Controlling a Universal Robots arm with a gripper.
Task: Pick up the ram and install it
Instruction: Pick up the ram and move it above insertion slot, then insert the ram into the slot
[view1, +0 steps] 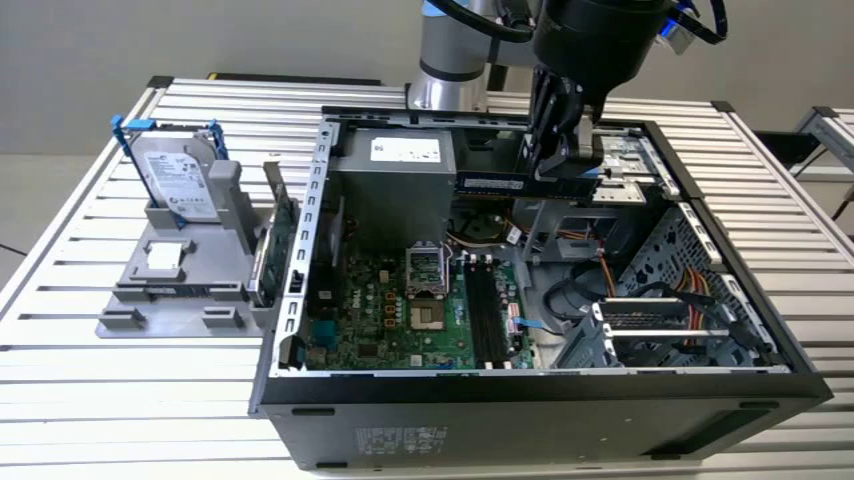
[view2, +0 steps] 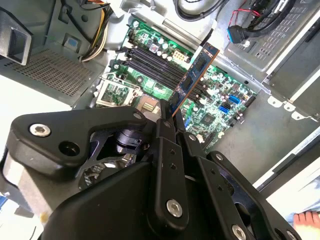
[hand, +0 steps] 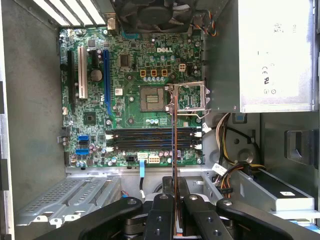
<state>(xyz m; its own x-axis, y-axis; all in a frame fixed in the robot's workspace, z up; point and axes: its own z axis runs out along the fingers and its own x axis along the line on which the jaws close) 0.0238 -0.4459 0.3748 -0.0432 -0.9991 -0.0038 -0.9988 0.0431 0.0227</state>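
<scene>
At the exterior view's left, the hard drive (view1: 178, 175) stands in its grey holder on the tabletop (view1: 80, 380). Next comes the open computer case (view1: 534, 420), with the memory slots (view1: 483, 310) on its board. Above them, my tool (view1: 561, 165) is clamped on the ram (view1: 501, 183), pinching its flat faces toward one end. I judge it light, stiff and fragile, best held clear of its contacts. Its long axis lies level, crosswise to the slots.

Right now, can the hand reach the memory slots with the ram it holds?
Probably yes: the case is open and nothing lies between the slots and the ram in the hand, though it sits crosswise.
</scene>
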